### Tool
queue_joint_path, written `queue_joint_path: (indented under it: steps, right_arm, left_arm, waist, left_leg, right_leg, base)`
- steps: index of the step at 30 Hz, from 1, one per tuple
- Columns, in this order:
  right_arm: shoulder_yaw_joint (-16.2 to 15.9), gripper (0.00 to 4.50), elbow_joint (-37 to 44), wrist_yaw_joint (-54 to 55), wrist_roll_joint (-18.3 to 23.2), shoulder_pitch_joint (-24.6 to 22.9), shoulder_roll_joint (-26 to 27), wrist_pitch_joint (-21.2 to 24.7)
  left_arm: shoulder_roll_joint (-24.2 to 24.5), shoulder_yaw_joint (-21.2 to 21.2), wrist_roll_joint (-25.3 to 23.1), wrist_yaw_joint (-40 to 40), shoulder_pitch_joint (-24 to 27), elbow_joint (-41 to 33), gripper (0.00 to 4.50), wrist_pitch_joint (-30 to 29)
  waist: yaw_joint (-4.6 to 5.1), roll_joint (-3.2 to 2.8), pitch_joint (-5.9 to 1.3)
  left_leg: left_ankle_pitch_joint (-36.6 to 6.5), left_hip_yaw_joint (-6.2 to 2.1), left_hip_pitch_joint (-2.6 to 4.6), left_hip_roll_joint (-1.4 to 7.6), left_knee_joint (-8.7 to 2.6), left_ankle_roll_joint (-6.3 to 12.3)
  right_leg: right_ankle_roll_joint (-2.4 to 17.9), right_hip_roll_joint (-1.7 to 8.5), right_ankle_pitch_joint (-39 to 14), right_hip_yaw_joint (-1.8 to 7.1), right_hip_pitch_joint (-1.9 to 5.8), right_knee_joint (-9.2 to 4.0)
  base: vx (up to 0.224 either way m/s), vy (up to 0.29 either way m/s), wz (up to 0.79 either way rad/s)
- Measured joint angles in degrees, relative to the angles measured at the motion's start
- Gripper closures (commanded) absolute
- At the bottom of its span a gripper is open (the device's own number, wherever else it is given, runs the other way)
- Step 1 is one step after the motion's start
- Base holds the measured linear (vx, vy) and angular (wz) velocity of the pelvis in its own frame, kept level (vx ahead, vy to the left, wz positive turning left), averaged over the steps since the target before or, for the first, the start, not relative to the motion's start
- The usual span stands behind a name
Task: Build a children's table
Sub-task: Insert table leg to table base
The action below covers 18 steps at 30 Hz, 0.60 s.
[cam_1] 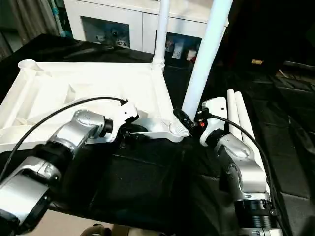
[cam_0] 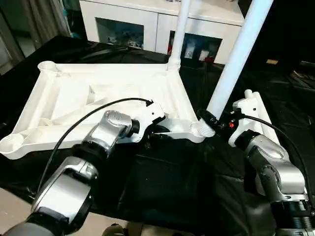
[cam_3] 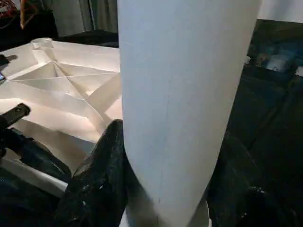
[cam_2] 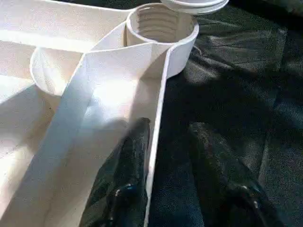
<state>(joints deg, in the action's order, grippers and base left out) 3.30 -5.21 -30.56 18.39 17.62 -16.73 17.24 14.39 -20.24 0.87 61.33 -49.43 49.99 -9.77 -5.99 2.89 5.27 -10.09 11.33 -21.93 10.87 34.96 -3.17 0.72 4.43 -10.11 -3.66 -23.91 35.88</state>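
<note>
The children's table top lies upside down on the black sheet, ribs up. One white leg stands upright in its far right corner socket. My right gripper is shut on a second leg near its lower end; both fingers press its sides in the right wrist view. This leg tilts up to the right, its threaded end just above the near right socket. My left gripper straddles the top's near rim beside that socket. One finger is against the rim, the other stands apart.
Two more white legs lie side by side on the black sheet right of the top, behind my right wrist. A white glass-door cabinet stands behind the work table. The work table's front edge runs close below my forearms.
</note>
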Motion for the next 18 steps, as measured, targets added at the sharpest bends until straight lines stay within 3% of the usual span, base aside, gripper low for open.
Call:
queue_joint_path:
  steps: [8, 14, 18]
  right_arm:
    - [-0.53, 2.64, 0.01, -2.44, 1.9, 0.46, 0.12, 0.7]
    - [-0.83, 2.64, 0.06, -5.53, 3.38, 1.21, -1.54, 3.98]
    - [-1.19, 2.64, 0.16, -7.28, 3.98, 1.33, -2.45, 5.42]
  left_arm:
    - [0.11, 0.0, -1.05, 1.69, -1.25, 2.09, 4.11, 1.03]
    - [0.15, -0.66, -1.75, 4.68, -1.57, 2.16, 4.49, 1.06]
    - [0.14, -1.53, -1.89, 6.26, -1.44, 1.29, 4.5, 0.95]
  waist:
    - [0.0, 0.0, 0.0]
    - [-0.31, 0.0, 0.0]
    - [-0.32, 0.0, 0.0]
  left_leg:
    - [-0.01, 0.0, -0.01, 0.0, -0.06, 0.01]
    - [-0.01, 0.01, 0.0, 0.0, -0.07, 0.01]
    - [-0.01, 0.01, 0.0, 0.0, -0.08, 0.01]
  right_leg:
    - [0.0, 0.0, 0.0, -0.01, 0.0, -0.11]
    - [0.0, 0.0, 0.0, -0.01, 0.03, -0.12]
    - [0.0, 0.0, 0.0, 0.0, 0.01, -0.12]
  base:
    - [0.0, 0.0, 0.0]
    - [0.0, 0.0, 0.0]
    - [0.0, 0.0, 0.0]
